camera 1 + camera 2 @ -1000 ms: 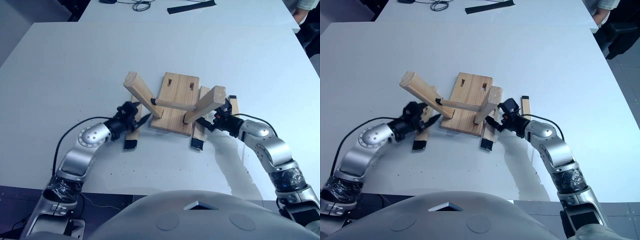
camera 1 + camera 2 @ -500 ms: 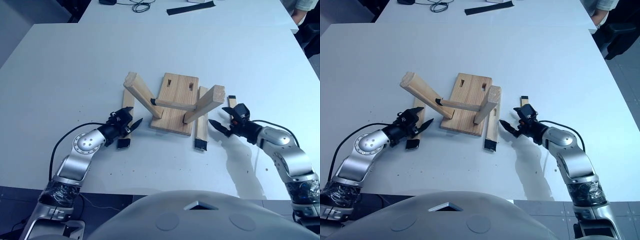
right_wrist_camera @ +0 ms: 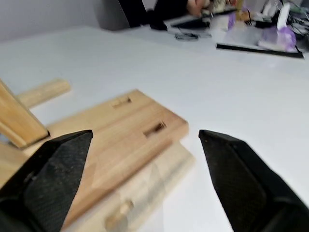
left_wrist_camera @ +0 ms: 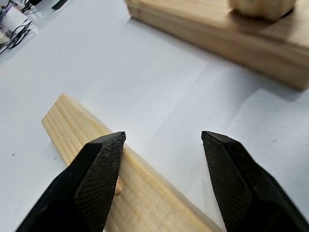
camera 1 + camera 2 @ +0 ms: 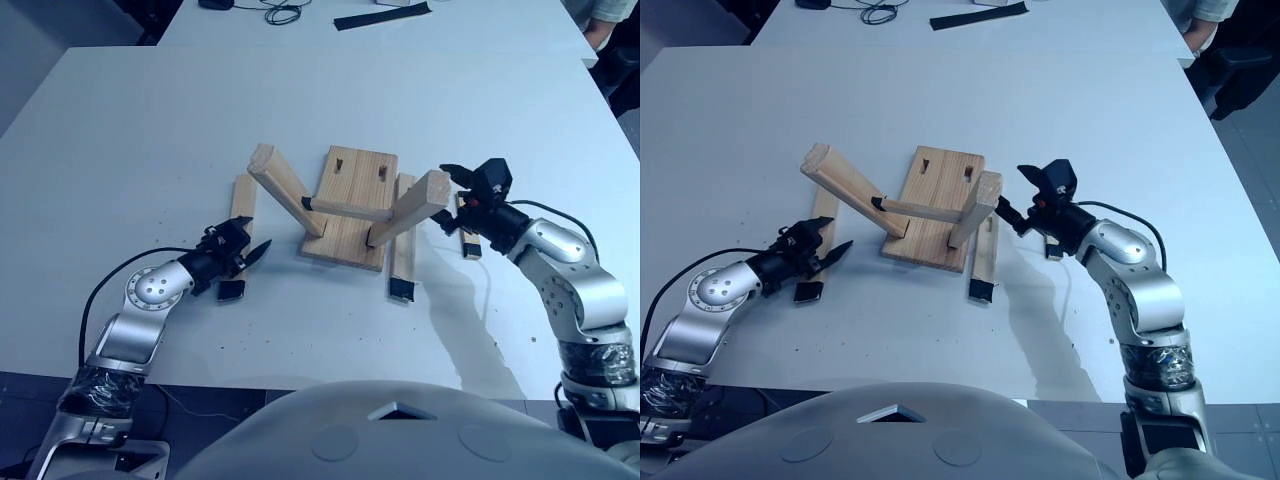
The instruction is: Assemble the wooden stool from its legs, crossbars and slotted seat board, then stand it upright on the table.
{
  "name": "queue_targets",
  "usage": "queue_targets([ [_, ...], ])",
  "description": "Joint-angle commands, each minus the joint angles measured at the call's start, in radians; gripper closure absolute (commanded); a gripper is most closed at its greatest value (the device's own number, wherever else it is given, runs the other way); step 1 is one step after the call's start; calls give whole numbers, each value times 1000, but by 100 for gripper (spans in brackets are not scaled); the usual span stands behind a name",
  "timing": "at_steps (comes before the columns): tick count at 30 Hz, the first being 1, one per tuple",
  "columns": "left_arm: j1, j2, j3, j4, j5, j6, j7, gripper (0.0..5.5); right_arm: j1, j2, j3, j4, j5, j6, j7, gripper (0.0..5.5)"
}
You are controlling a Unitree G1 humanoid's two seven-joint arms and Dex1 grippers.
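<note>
The left tool (image 5: 250,250) hangs open low over the worktop (image 5: 150,130), with a loose leg (image 5: 241,200) lying under one of its fingers. The right tool (image 5: 448,195) is also open. Just ahead of it is the raised leg (image 5: 412,207) of the frame resting on the seat board (image 5: 352,170).

far table (image 5: 500,25) at the back: black cable coil (image 5: 283,10) and flat black strip (image 5: 383,15) lying on it, apart. purple object (image 3: 285,35) beyond, unclear what.
</note>
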Motion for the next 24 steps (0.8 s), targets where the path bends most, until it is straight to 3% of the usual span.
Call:
queue_targets([
  [1, -14, -4, -14, 29, 32, 19, -14, 257, -4, 6, 79, 112, -69, -35, 27, 144],
  [9, -26, 2, -1, 76, 59, -6, -16, 257, -15, -15, 168, 301, -221, -146, 63, 144],
  [24, 69, -26, 37, 12, 65, 14, 40, 257, 108, -212, 76, 183, -253, -100, 132, 144],
])
